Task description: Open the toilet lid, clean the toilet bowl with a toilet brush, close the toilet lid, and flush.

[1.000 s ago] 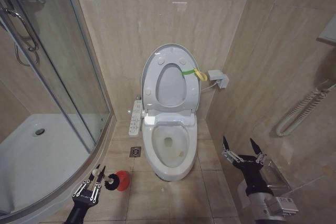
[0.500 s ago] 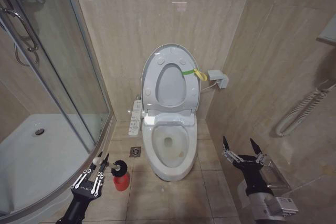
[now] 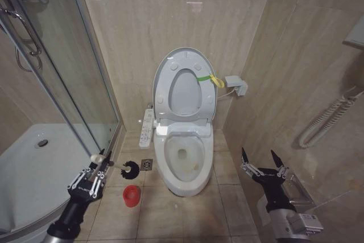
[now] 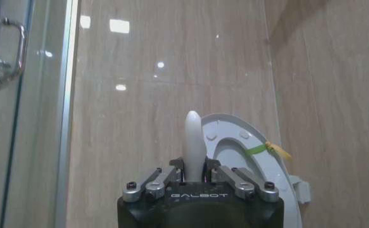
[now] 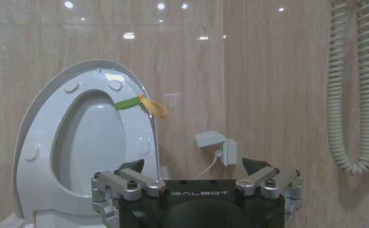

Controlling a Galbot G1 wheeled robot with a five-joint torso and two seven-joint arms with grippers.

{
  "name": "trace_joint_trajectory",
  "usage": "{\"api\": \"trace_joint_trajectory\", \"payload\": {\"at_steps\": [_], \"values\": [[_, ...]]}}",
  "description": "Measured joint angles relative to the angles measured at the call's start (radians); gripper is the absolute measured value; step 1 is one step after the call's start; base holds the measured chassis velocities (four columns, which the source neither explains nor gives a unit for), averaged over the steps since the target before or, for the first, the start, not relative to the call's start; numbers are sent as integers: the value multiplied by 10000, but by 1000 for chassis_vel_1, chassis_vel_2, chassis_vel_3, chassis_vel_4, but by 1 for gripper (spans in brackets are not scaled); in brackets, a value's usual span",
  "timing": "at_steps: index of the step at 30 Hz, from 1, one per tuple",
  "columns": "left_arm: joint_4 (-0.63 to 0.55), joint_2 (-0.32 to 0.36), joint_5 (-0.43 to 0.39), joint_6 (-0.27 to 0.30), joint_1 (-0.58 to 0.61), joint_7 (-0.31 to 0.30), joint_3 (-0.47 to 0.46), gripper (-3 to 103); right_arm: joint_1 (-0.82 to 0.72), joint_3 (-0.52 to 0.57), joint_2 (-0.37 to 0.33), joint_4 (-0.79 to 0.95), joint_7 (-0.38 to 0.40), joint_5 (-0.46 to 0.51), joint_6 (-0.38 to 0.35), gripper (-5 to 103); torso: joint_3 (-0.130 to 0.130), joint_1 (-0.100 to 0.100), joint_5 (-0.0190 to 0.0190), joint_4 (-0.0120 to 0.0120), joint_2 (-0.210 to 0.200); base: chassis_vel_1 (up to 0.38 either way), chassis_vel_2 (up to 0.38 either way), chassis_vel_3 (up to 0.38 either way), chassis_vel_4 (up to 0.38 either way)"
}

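Brush: thin white-handled toilet brush (image 3: 122,166) with dark bristle head, clear of its small red round holder (image 3: 131,195).
Left end effector (image 3: 98,166): pinching the handle.
Right end effector (image 3: 263,163): spread, idle.

You can read one word here — "GALBOT", in pale capitals. It stands on the dark body of the left gripper (image 4: 195,176), just below the white handle of the toilet brush (image 4: 193,142) clamped between its fingers. The same word stands on the body of the right gripper (image 5: 197,178). On the control panel (image 3: 147,127) beside the toilet bowl (image 3: 183,160), you can't make out any markings.
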Motion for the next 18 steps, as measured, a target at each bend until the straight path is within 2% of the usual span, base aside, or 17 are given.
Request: {"api": "trace_joint_trajectory", "payload": {"at_steps": [6,8,10,13,18], "values": [[631,960,-796,436,-868,88,136,20,0,0,0,0,0,0,0,100,1,0,-1,-1,0,0,0,0,0],[1240,1607,-1142,534,-1504,56,366,20,0,0,-1,0,0,0,0,100,1,0,-2,0,0,0,0,0,0],[1439,1802,-1223,544,-1734,51,455,20,0,0,1,0,1,0,0,100,0,0,-1,-2,0,0,0,0,0],[2134,2566,-1533,625,-2807,35,935,20,0,0,1,0,1,0,1,100,1,1,-1,-4,0,0,0,0,0],[2544,3118,-1761,757,-3627,28,1408,20,0,0,-1,0,0,0,0,100,1,1,-1,-3,0,0,0,0,0]]}}
